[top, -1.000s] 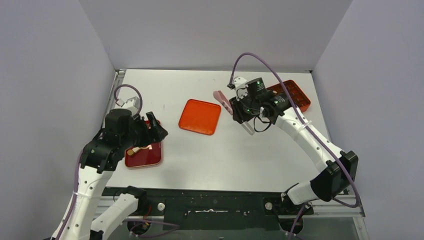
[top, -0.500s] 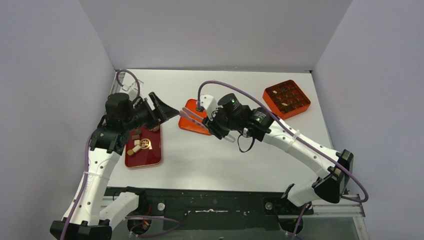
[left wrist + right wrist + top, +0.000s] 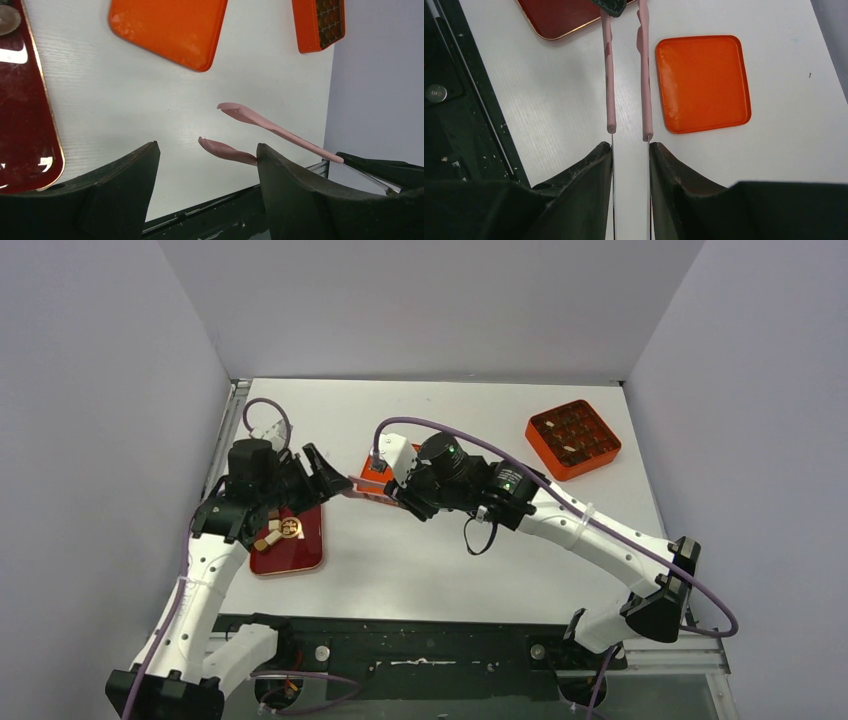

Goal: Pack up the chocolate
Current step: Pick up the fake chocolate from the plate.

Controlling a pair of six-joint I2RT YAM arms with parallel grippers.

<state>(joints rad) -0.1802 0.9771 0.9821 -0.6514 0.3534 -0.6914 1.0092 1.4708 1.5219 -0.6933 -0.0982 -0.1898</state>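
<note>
Small tan and brown chocolate (image 3: 268, 536) chunks lie on the dark red tray (image 3: 300, 552), which also shows in the left wrist view as the tray (image 3: 25, 115). More chocolate fills the orange compartment box (image 3: 573, 438) at the back right. My right gripper (image 3: 398, 496) (image 3: 630, 146) is shut on the metal arms of the pink tongs (image 3: 609, 75) (image 3: 360, 492), which point left and hold nothing. My left gripper (image 3: 326, 472) (image 3: 207, 147) is open, and the tongs' (image 3: 227, 151) lower tip reaches in beside its right finger (image 3: 295, 195).
The flat orange lid (image 3: 704, 82) (image 3: 167, 25) lies mid-table, half covered by my right arm in the top view. The black rail runs along the table's near edge. Grey walls close the left, back and right sides.
My right arm swung from the orange box leftward across the lid, carrying the tongs to my left gripper. My left gripper moved slightly to the right, staying open.
</note>
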